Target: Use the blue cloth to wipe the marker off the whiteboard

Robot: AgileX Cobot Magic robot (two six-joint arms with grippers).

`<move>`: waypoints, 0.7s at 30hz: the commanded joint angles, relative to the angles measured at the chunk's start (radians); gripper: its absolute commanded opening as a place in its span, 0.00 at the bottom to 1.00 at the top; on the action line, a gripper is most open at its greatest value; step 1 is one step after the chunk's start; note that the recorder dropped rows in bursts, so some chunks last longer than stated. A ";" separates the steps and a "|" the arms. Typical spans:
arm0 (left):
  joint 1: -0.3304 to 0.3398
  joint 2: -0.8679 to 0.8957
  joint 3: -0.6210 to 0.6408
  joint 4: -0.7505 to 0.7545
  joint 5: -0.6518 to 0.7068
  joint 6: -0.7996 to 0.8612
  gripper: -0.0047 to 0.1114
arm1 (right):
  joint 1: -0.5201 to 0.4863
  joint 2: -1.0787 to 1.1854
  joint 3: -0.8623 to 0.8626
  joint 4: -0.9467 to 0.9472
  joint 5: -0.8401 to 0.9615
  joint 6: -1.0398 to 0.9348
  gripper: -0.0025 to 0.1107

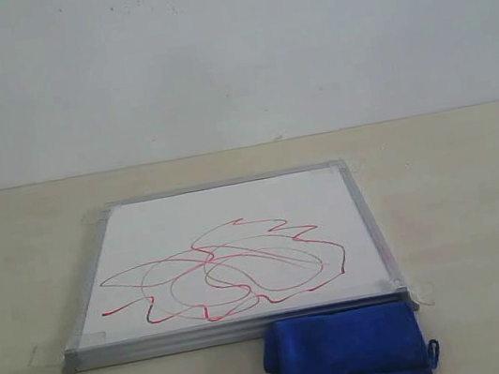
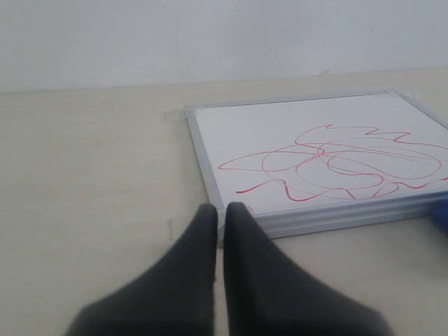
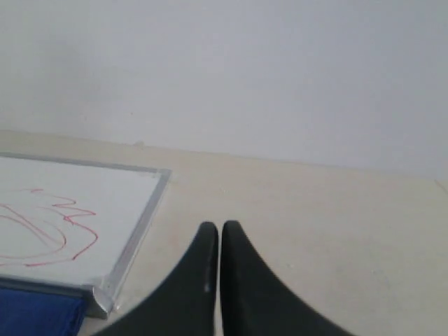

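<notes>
The whiteboard (image 1: 231,251) lies flat on the beige table, framed in silver-grey, with red marker (image 1: 234,270) scribbled in loops over its near half. The blue cloth (image 1: 347,352) lies folded on the table against the board's near edge, toward its right corner. Neither gripper shows in the exterior view. In the left wrist view my left gripper (image 2: 220,208) is shut and empty, hanging over the table by the whiteboard (image 2: 315,157) near-left corner. My right gripper (image 3: 219,226) is shut and empty, off to the right of the whiteboard (image 3: 77,210) and the blue cloth (image 3: 35,311).
Clear tape tabs (image 1: 44,355) hold the board's corners to the table. A pale wall (image 1: 228,48) rises behind the table's far edge.
</notes>
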 commanded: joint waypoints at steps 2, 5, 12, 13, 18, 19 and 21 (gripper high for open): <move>-0.007 -0.003 0.003 -0.012 -0.004 0.005 0.07 | -0.002 -0.005 -0.001 -0.014 -0.138 -0.002 0.03; -0.007 -0.003 0.003 -0.012 -0.004 0.005 0.07 | -0.002 -0.005 -0.001 -0.014 -0.209 0.033 0.03; -0.007 -0.003 0.003 -0.012 -0.004 0.005 0.07 | -0.002 -0.005 -0.001 0.029 -0.347 0.104 0.03; -0.007 -0.003 0.003 -0.012 -0.004 0.005 0.07 | -0.002 -0.005 -0.006 0.035 -0.338 0.104 0.03; -0.007 -0.003 0.003 -0.012 -0.004 0.005 0.07 | -0.002 -0.001 -0.139 0.038 -0.222 0.093 0.03; -0.007 -0.003 0.003 -0.012 -0.004 0.005 0.07 | -0.002 0.021 -0.173 0.038 -0.173 0.088 0.03; -0.007 -0.003 0.003 -0.012 -0.004 0.005 0.07 | -0.002 0.074 -0.232 0.036 -0.079 0.078 0.03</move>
